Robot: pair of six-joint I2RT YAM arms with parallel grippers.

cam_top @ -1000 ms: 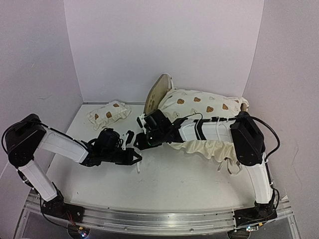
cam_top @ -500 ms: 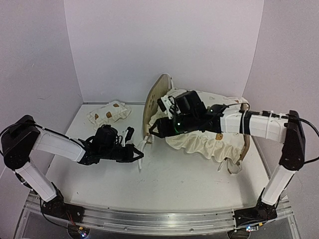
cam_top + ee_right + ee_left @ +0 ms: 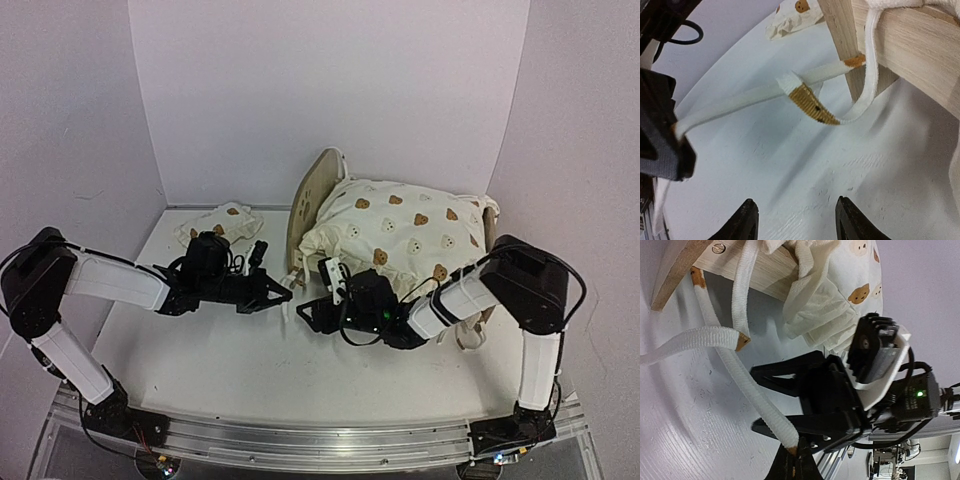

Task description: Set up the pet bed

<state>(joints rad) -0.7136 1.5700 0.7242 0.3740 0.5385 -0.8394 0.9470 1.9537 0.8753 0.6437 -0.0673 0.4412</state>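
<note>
The pet bed stands at the back right, its plywood headboard (image 3: 312,195) upright, with the bear-print cushion (image 3: 400,230) piled on its frame (image 3: 910,45). My left gripper (image 3: 283,293) is low over the table in front of the headboard. It is shut (image 3: 794,460) on the brown-tipped end of a white cushion tie (image 3: 740,380), which runs taut to the bed leg. My right gripper (image 3: 305,312) is just to its right, open (image 3: 797,220) above bare table, holding nothing. A second tie (image 3: 812,102) with a brown end hangs loose ahead of it.
The small bear-print pillow (image 3: 215,228) lies at the back left by the wall. More ties dangle at the bed's right end (image 3: 468,335). White walls close in the table on three sides. Both arms sit close together at the bed's left end.
My right arm has come off the cushion and swung down to the table in front of the headboard, jaws open. The left gripper has shifted slightly toward the bed with the tie.
</note>
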